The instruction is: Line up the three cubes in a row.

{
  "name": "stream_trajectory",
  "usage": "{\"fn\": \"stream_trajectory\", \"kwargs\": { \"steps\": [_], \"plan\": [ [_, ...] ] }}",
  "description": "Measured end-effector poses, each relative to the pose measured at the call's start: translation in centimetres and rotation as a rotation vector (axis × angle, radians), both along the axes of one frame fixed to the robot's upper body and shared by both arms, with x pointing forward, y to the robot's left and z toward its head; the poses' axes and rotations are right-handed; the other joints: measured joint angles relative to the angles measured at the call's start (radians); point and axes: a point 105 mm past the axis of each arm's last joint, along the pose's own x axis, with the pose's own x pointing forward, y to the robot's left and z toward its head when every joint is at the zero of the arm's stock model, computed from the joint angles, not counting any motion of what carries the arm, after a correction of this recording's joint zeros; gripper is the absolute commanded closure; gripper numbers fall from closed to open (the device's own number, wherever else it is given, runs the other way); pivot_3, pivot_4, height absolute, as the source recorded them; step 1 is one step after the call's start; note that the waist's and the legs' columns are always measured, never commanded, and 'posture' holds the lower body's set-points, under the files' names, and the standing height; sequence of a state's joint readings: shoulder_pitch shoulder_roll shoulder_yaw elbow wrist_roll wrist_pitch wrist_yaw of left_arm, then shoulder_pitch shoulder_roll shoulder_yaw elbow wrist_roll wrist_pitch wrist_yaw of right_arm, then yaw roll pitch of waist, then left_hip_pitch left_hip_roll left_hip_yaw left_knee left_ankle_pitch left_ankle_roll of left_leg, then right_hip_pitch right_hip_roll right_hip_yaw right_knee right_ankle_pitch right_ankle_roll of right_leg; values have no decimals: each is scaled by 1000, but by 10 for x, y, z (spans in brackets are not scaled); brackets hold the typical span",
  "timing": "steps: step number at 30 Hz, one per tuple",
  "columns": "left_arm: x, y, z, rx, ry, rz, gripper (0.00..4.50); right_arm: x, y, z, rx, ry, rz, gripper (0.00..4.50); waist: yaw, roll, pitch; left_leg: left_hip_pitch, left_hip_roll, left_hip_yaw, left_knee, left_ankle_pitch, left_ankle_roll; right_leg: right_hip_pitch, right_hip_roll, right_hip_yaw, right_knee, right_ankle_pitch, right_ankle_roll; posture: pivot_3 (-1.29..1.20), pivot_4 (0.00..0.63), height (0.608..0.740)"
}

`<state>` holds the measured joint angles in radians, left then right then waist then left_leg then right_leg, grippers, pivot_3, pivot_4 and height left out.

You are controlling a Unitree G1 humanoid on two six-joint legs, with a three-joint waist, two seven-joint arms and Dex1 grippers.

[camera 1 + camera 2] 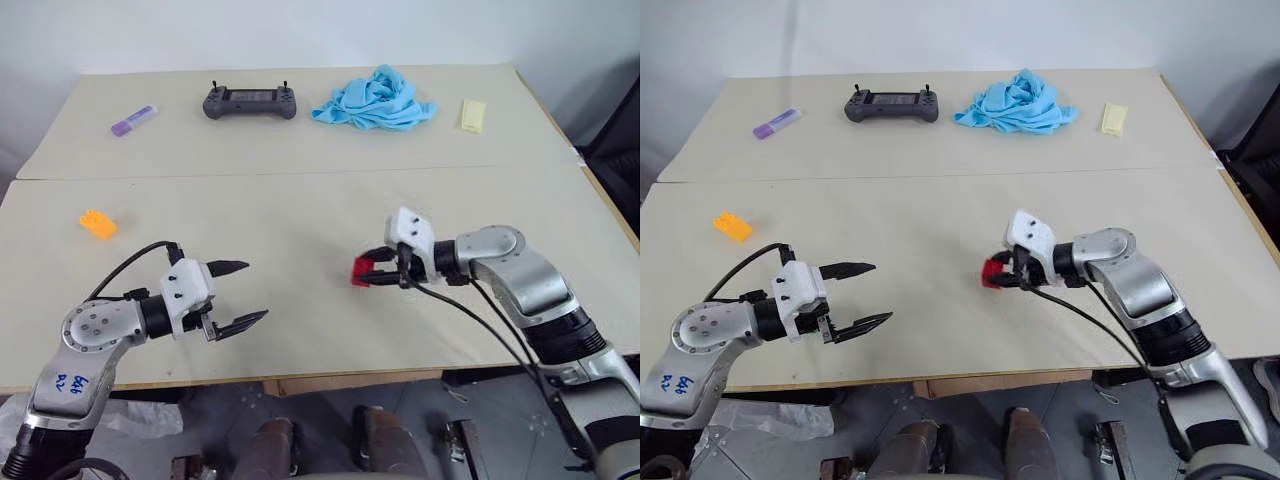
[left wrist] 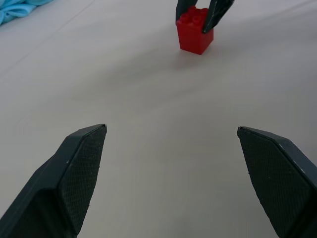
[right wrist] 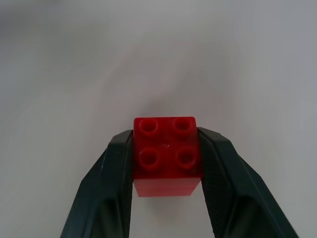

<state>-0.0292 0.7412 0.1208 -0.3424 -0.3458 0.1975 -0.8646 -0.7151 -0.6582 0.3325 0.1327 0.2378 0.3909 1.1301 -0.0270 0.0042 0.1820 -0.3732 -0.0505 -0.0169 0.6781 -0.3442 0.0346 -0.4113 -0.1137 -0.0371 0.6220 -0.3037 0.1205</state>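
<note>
meanwhile the right gripper [image 1: 378, 268] has its jaws clamped on the red cube [image 3: 166, 153] at mid-desk [image 1: 300, 220]; the left gripper [image 1: 240, 292] jaws gape apart; orange-yellow cube [image 1: 98, 224] sits far left

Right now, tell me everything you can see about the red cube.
The red cube is a small glossy plastic block with four round studs on top. It is held upright just above the near half of the table, right of centre. The right gripper is shut on it, one black finger pressed against each of two opposite sides.
</note>
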Motion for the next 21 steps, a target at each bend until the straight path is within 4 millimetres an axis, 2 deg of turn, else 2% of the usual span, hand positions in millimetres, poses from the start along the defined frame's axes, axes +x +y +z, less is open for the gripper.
{"fn": "stream_trajectory", "kwargs": {
  "steps": [7, 14, 16, 19, 21],
  "plan": [
    [1, 2, 6, -4, -21, 13, 0, 8, 0, -2, 14, -48, 66, 3044, 2, 0, 0, 0, 1, -1, 1, 0, -1, 1, 0, -2, 0, 0, 0, 0, 150, 740],
    [0, 9, 8, -9, -29, 41, 0, 8, -2, -12, 34, 11, 85, 654, 1, 0, 0, 0, 1, -1, 1, 0, -1, 1, 0, -2, 0, 0, 0, 0, 150, 740],
    [0, 16, 12, -41, -37, 78, 0, 8, -4, -9, 49, -3, 103, 40, 2, 0, 0, 0, 1, -1, 1, 0, -1, 1, 0, -2, 0, 0, 0, 0, 150, 740],
    [0, 40, 30, -138, -102, 196, 0, 3, -6, 15, 130, -71, 191, 40, 1, 0, 0, -1, 1, -2, 2, 0, -2, 1, 0, -3, 0, 0, 0, 0, 150, 740],
    [-5, 66, 38, -184, -133, 296, 0, -3, -5, 35, 223, -142, 260, 40, -2, 0, 0, 0, 2, -1, 2, -1, -3, 1, 1, -4, -1, 0, 0, 0, 150, 740]
  ]
}}
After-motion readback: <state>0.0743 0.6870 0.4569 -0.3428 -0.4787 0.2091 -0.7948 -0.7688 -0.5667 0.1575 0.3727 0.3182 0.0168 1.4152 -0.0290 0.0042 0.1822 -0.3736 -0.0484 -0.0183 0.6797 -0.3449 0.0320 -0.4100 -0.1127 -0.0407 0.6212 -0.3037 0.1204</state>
